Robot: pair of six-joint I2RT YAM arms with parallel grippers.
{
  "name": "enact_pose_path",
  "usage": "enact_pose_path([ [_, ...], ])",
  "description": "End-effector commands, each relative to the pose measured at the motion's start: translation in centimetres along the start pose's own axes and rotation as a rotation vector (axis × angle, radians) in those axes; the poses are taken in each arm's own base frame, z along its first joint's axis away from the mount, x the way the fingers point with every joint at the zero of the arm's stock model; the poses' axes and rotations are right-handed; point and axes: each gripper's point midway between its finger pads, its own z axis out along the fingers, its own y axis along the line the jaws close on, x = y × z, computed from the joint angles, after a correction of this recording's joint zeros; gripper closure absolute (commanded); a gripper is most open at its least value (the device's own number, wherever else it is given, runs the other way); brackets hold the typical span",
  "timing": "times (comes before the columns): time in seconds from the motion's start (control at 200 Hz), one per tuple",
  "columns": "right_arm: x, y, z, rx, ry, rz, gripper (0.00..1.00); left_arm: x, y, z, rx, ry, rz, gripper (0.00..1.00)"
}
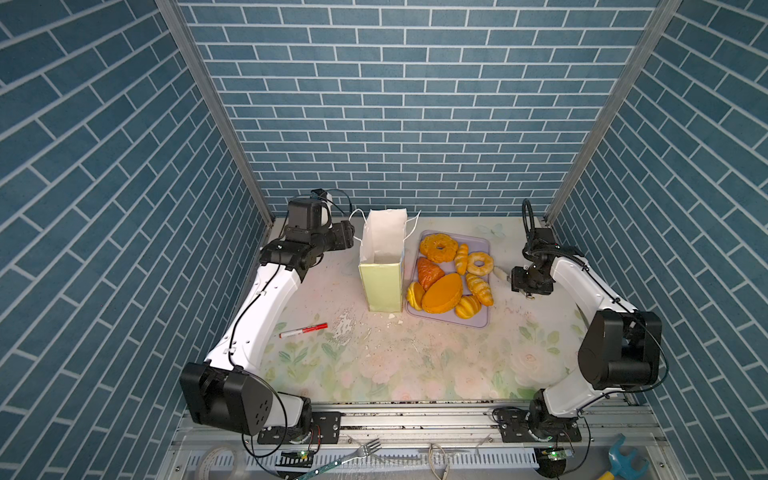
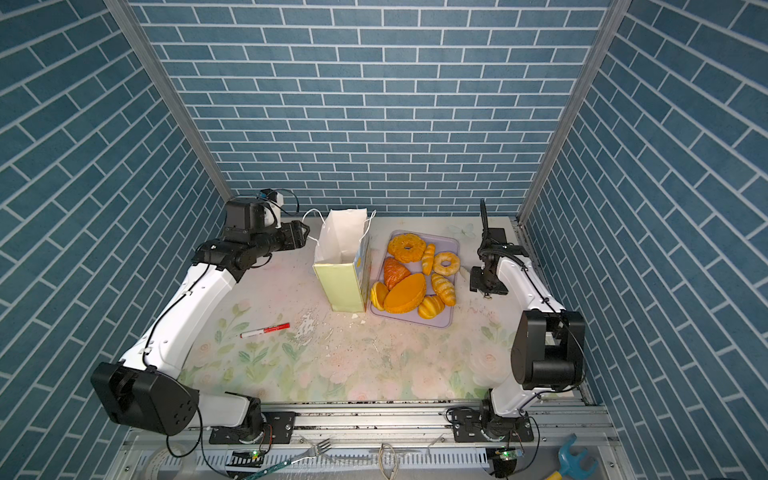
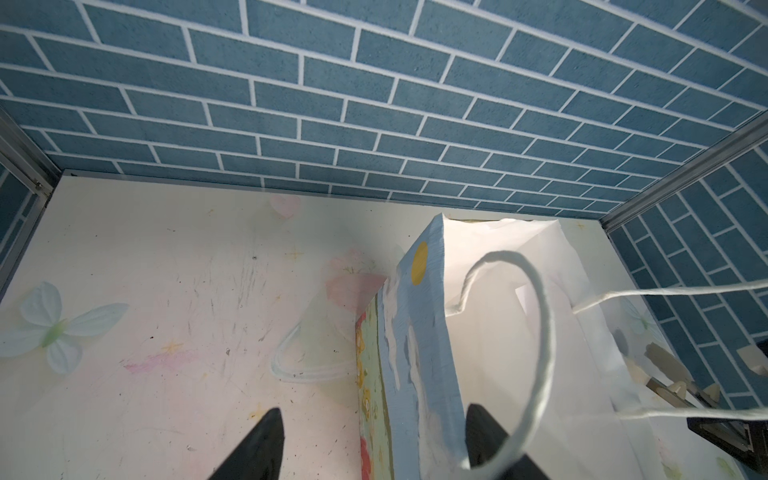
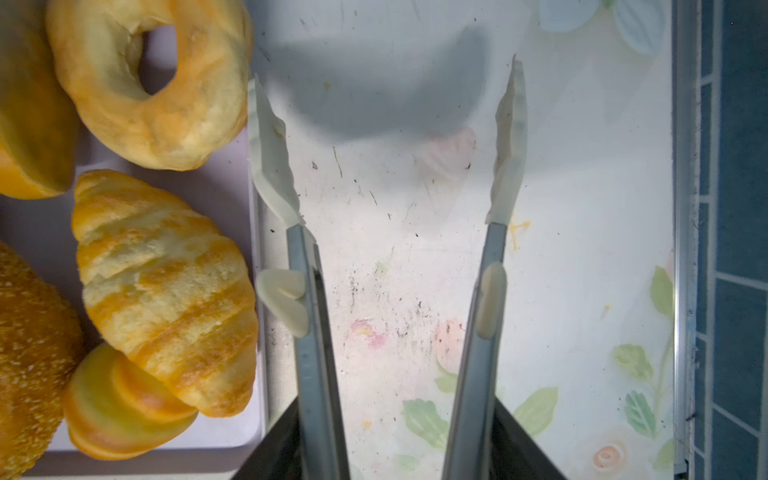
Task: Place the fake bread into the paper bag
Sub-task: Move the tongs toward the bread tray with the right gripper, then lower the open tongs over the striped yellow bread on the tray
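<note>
The left gripper [image 3: 374,409] holds its two black fingers [image 3: 266,440] well apart, just to the left of the paper bag [image 1: 380,286]. Both fingers are outside the bag, and neither is pressing the paper. A white cord handle [image 3: 550,345] loops past one finger. The right gripper [image 4: 386,83] has long metal fingers [image 4: 270,158] with white tips, spread wide with nothing between them. It hovers over bare worktop [image 1: 415,365] just beyond the lilac tray [image 1: 478,322], on the side away from the bag. The bag stands upright with its mouth open. The tray lies just beside it, on the bag's right in both top views. The fake bread [image 1: 442,293] rests on the tray as eight glossy pieces, with a small yellow roll and a brownish-red croissant nearest the bag. A pale ring doughnut [image 4: 166,104] and a striped croissant [image 4: 166,282] lie at the tray edge nearest the right fingers. A red marker [image 1: 303,330] lies on the worktop to the bag's left, nearer the front.
</note>
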Motion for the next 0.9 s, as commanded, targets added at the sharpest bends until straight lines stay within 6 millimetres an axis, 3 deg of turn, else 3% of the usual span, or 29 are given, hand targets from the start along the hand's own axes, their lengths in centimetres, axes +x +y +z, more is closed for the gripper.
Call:
enact_pose_path([
  [0.0,-0.8,-0.3,-2.5,0.032,-0.057,-0.036,0.37,-0.2,0.1,-0.8,-0.003,-0.018,-0.007,0.3],
  [0.445,-0.7,-0.4,-4.3,0.069,-0.099,-0.079,0.36,0.2,0.1,-0.7,0.002,-0.011,-0.003,0.3],
  [0.605,-0.7,-0.7,-6.2,0.076,-0.12,-0.082,0.37,0.3,0.1,-0.8,0.006,-0.005,0.001,0.3],
  [0.895,-0.2,0.7,-9.7,-0.022,-0.12,-0.109,0.43,0.1,-0.1,-1.0,0.01,-0.01,0.002,0.3],
])
